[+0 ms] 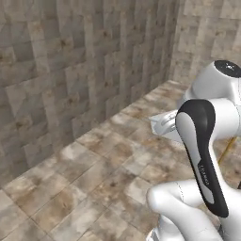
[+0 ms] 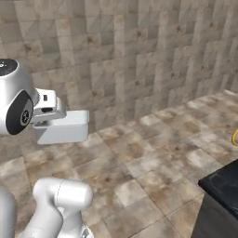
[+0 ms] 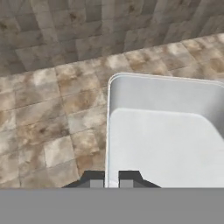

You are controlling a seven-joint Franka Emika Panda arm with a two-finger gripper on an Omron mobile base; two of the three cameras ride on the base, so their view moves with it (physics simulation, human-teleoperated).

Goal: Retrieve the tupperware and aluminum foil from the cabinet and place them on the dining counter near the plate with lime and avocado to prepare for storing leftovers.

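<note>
1. Hand (image 3: 111, 178): the two dark finger tips stand narrow, pinched on the near rim of the tupperware (image 3: 164, 140), one tip inside the wall and one outside. The tub is held.
2. Location of the tub: carried in the air above the tiled floor (image 1: 89, 183), well clear of it. In the right base view the tupperware (image 2: 62, 126) hangs just beyond the wrist, at about 9 o'clock in that picture.
3. Key relation: in the hand view the tub runs away from the finger tips towards 12 to 2 o'clock, open side showing and interior bare. The grip sits at one wall, not the middle, so most of the tub overhangs to one side.
4. Destination: a black marble corner, judged to be the dining table (image 2: 223, 183), lies at 4 o'clock in the right base view, well apart from the tub. The plate cannot be seen from here.
5. Clearance: open floor lies between tub and table; the tiled wall (image 2: 139, 56) stands behind.
6. Judgement: tub retrieved and in transit; foil outstanding. An off-centre grip may let the tub swing or slip.
</note>
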